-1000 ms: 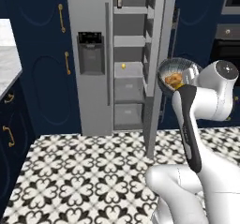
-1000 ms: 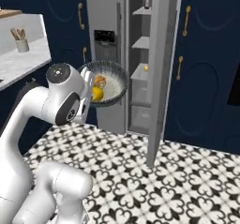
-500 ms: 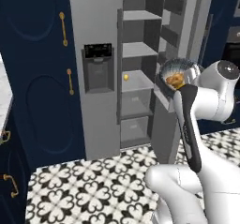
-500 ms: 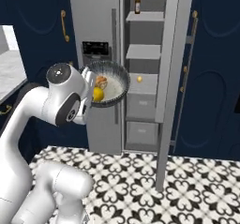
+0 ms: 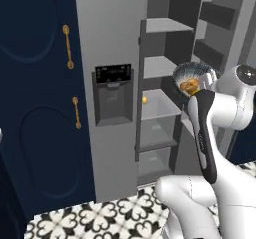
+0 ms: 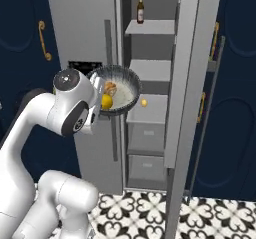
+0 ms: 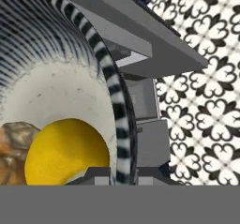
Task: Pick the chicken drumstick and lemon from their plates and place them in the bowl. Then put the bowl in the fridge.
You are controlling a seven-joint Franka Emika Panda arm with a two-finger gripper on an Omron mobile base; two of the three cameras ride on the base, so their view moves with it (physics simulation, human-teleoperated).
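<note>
No brand, label or readable writing is visible: the dark dispenser panel (image 5: 113,75) in the closed fridge door shows a faint row of marks too small to read, and the label of the bottle (image 6: 140,9) cannot be made out.

Containers and contents:
- The bowl (image 6: 126,85) sits left of centre in the right base view, raised at the end of the white arm and tipped so that its pale inside faces the camera. In the left base view the bowl (image 5: 192,74) is at right of centre, in front of the open fridge compartment.
- Inside the bowl lie the lemon (image 6: 106,101) and the chicken drumstick (image 6: 110,88), touching each other. In the hand view the lemon (image 7: 68,150) is at lower left, with the chicken drumstick (image 7: 13,145) against it at the left edge, both on the pale floor of the bowl (image 7: 101,54).
- The fridge (image 6: 85,30) stands with one door open. Its shelves are grey; the bottle stands upright on the top shelf at upper centre of the right base view. A small yellow-orange object (image 6: 144,102) rests on a lower shelf, just right of the bowl in the picture. Two drawers (image 6: 145,138) are below it.

Claw: clenched on the bowl's rim; the grey fingertips are visible at the bottom of the hand view.

Surroundings: navy cabinets with brass handles (image 5: 68,45) flank the fridge, and the floor (image 6: 150,213) has black-and-white patterned tiles.
</note>
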